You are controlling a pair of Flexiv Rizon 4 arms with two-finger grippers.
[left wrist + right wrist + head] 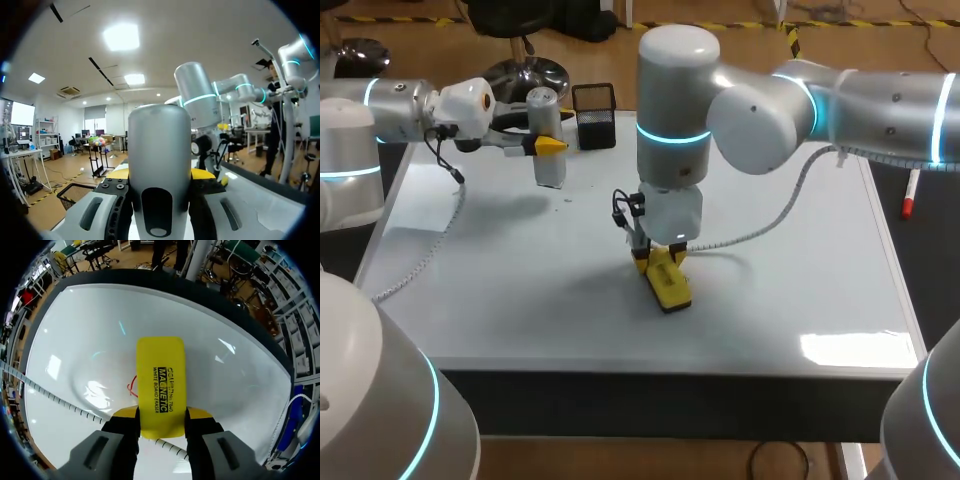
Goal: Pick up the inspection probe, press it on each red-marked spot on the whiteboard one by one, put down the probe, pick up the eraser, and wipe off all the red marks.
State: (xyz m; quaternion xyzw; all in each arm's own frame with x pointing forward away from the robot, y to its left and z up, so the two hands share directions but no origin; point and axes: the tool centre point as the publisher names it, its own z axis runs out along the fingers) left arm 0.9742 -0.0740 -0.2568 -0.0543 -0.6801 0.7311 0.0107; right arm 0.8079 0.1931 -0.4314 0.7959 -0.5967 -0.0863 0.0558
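Seen from above, the right gripper (660,262) clamps the yellow eraser (670,285) flat against the middle of the whiteboard (520,290). The left gripper (548,146) grips the grey probe (549,172) upright near the whiteboard's far edge.

Left wrist: fingers closed on the probe's smooth, rigid barrel — probably slippery, best held mid-body.

Right wrist: a red mark (132,385) shows on the whiteboard just beside the eraser — likely light and stiff, pinched across its long sides.
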